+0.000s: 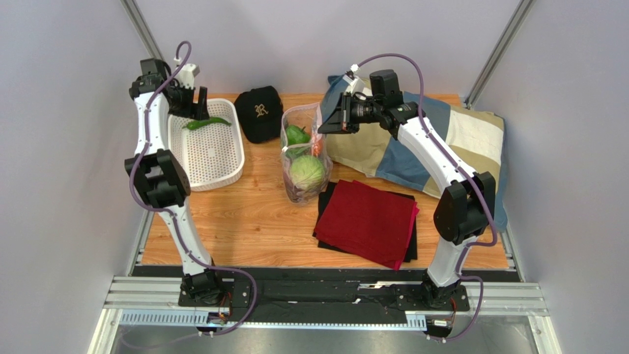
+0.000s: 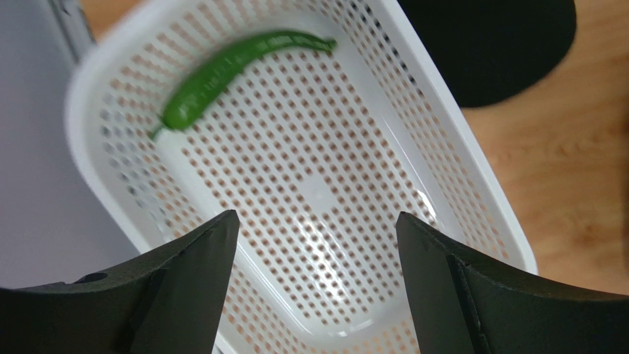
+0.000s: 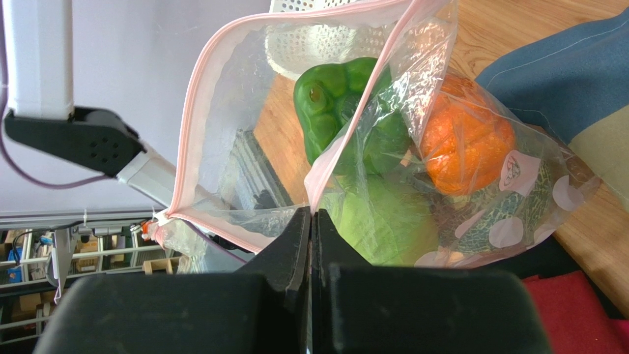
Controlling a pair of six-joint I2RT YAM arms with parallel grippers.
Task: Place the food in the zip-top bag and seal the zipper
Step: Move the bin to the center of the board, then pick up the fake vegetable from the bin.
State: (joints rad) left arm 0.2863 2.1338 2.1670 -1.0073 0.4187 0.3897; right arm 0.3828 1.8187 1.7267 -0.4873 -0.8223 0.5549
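The clear zip-top bag (image 1: pixel 301 158) stands at the table's middle with its mouth open. Inside it lie a green bell pepper (image 3: pixel 347 103), an orange pumpkin (image 3: pixel 465 147), a pale green cabbage (image 3: pixel 384 221) and a netted melon (image 3: pixel 531 199). My right gripper (image 3: pixel 311 214) is shut on the bag's rim, pinching the pink zipper (image 3: pixel 198 118) strip. One long green pepper (image 2: pixel 229 70) lies at the far end of the white basket (image 2: pixel 472 177). My left gripper (image 2: pixel 317 221) hangs open above that basket, nothing between its fingers. The eggplant is not visible.
A black cap (image 1: pixel 258 110) sits between the basket (image 1: pixel 221 166) and the bag. A folded red cloth (image 1: pixel 367 221) on a black one lies right of the bag. A patchwork cushion (image 1: pixel 443 140) fills the back right, under my right arm.
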